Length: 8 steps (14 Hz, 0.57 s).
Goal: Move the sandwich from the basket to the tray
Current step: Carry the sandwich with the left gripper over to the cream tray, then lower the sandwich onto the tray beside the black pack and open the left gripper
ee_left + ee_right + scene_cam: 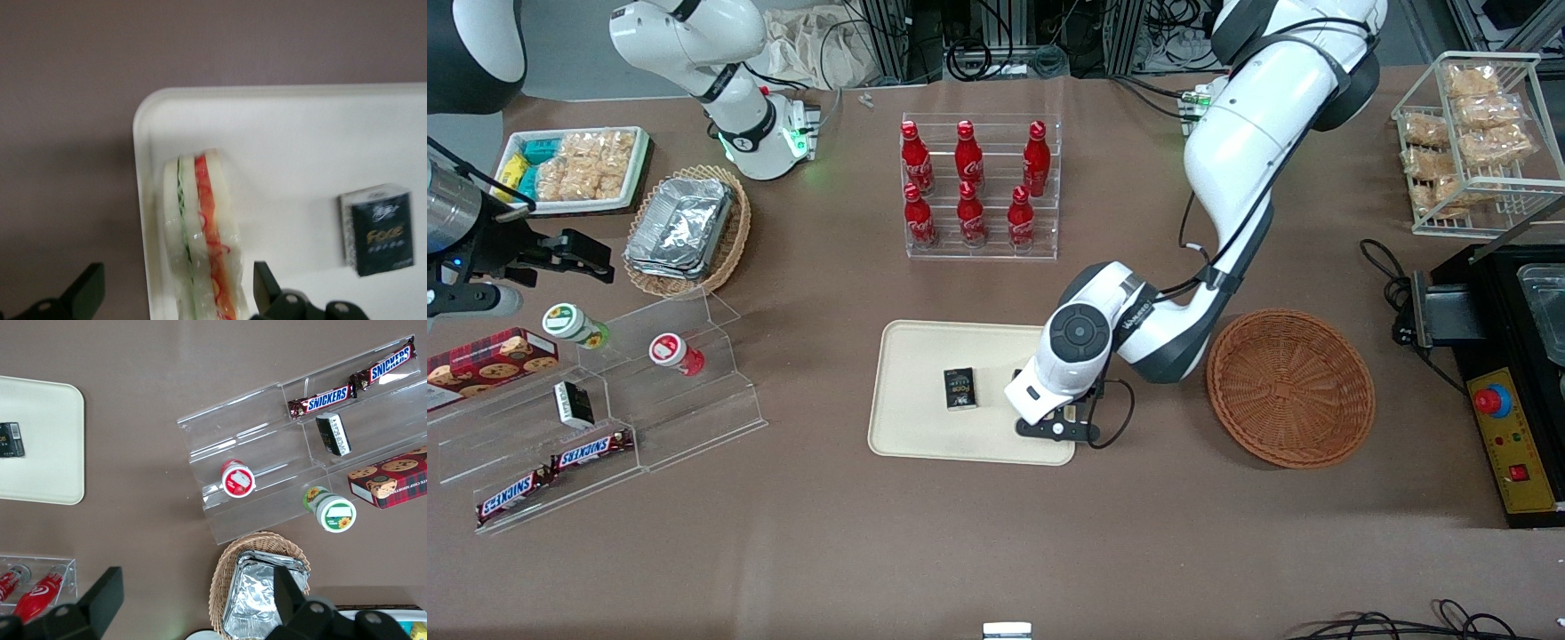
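The sandwich (200, 233), white bread with green and orange-red filling, rests on the cream tray (300, 133) close to one rim, near a corner. My left gripper (177, 280) is open, with one finger (87, 290) on either side of the sandwich and a gap between each finger and the bread. In the front view the gripper (1054, 427) sits low over the end of the tray (925, 356) nearest the round reddish-brown basket (1289, 387), and the wrist hides the sandwich. The basket holds nothing.
A small black box (959, 388) lies in the middle of the tray. A clear rack of red bottles (978, 187) stands farther from the front camera than the tray. Acrylic shelves with snacks (605, 400) and a tan basket of foil trays (685, 231) lie toward the parked arm's end.
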Each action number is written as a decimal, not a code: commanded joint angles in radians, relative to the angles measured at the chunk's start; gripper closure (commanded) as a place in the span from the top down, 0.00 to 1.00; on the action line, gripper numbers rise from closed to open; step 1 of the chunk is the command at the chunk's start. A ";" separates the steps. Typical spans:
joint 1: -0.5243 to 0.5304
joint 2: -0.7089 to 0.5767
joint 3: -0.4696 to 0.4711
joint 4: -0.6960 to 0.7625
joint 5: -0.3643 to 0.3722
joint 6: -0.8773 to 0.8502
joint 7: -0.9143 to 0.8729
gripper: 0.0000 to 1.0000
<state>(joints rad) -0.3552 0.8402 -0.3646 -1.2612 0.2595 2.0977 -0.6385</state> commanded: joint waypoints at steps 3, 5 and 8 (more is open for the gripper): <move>0.004 -0.281 0.116 -0.044 -0.005 -0.244 0.017 1.00; 0.004 -0.448 0.182 -0.180 -0.008 -0.301 0.089 1.00; 0.002 -0.743 0.323 -0.467 -0.113 -0.280 0.184 1.00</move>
<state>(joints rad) -0.3509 0.3244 -0.1193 -1.4642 0.2094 1.7817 -0.5071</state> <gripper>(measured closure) 0.000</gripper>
